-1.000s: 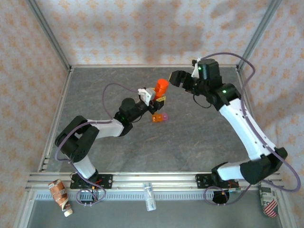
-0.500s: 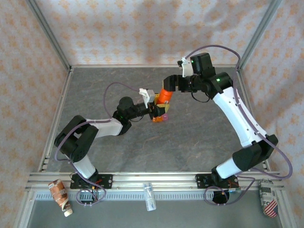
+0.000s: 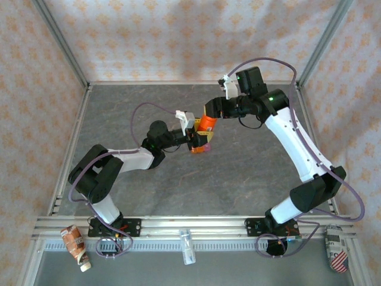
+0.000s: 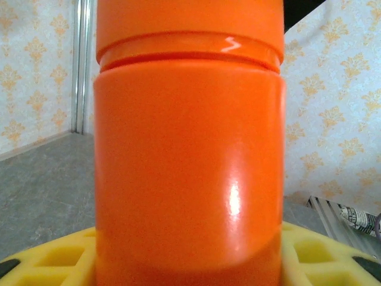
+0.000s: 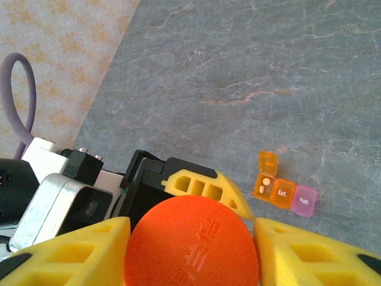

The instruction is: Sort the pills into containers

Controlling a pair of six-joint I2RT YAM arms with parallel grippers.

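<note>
An orange bottle (image 3: 206, 123) is held upright by the left gripper above the grey, stone-veined table (image 3: 238, 179), its orange-red cap (image 5: 191, 241) embossed with lettering too blurred to read. Wallpaper (image 3: 178, 36) with a pale floral print closes in 3 sides, and aluminium posts (image 3: 59, 43) rise at the far corners. On the near side of the rail (image 3: 196, 221) lie 3 stray items, well apart — a crumpled orange-and-white packet (image 3: 75, 246) at left, a small clear vial (image 3: 188, 247) in the middle, a rolled wrapper with stars and stripes (image 3: 337, 253) at right.
</note>
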